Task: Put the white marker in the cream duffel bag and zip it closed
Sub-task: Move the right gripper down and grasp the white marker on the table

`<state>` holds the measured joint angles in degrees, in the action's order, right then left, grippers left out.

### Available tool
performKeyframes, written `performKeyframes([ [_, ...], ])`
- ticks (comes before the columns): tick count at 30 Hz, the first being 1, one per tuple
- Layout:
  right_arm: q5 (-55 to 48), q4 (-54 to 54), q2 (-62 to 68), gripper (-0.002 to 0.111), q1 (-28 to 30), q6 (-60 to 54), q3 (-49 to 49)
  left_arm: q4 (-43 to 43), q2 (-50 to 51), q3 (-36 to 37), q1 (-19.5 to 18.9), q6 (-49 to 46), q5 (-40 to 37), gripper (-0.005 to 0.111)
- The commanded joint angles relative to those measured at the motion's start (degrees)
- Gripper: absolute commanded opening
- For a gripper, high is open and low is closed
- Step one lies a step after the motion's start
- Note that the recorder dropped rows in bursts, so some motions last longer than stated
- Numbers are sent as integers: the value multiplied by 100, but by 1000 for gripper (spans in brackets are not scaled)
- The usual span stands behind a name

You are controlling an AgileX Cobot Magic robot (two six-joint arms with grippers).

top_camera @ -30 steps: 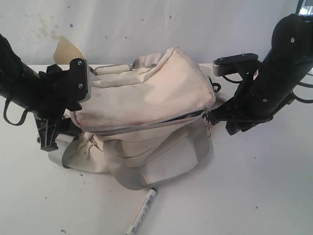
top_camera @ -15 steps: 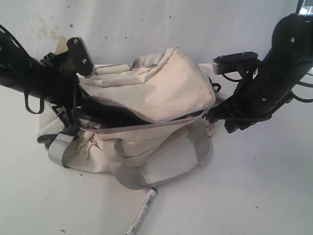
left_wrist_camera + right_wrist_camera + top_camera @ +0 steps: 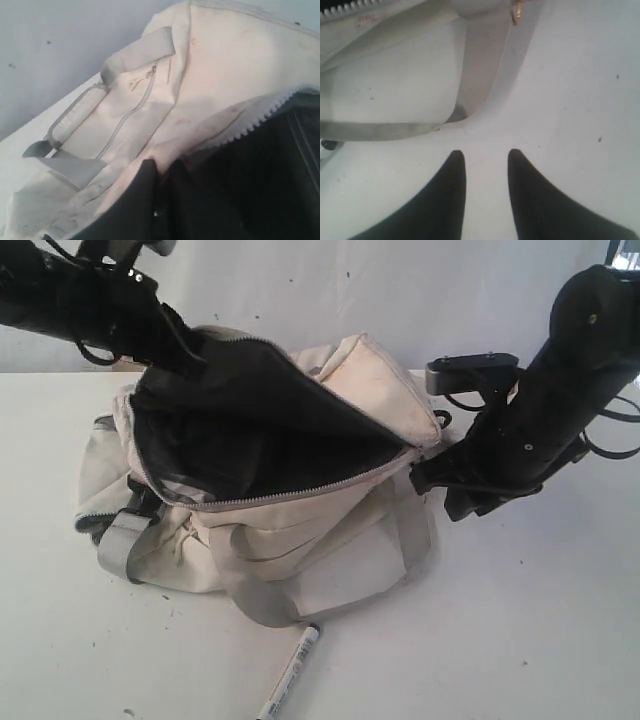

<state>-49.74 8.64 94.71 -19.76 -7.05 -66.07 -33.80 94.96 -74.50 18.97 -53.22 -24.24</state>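
Plainly, the white marker (image 3: 290, 672) lies on the counter (image 3: 520, 640) just beside the cream duffel bag (image 3: 330, 550), whose mouth gapes. The left gripper (image 3: 160, 169) pinches its lifted zipper edge in closed jaws; the right gripper (image 3: 486, 161) holds its jaws apart, empty, beside the bag's end.

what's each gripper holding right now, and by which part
The left gripper pinches the cream duffel bag by the fabric edge along its open zipper. The right gripper holds nothing; its jaws stand apart.
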Motion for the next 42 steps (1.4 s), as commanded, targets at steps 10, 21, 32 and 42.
performKeyframes([
  [10,-158,98,25,55,-1901,-186,17,-1792,45,-98,-964,1232,75,0],
  [21,108,761,616,57,-2746,-3537,17,-1792,45,-98,-964,1232,64,0],
  [32,303,1118,1273,57,-3220,-6226,17,-1792,45,-98,-964,1232,85,0],
  [42,786,852,1595,57,-3220,-6280,17,-1792,45,-98,-964,1232,74,0],
])
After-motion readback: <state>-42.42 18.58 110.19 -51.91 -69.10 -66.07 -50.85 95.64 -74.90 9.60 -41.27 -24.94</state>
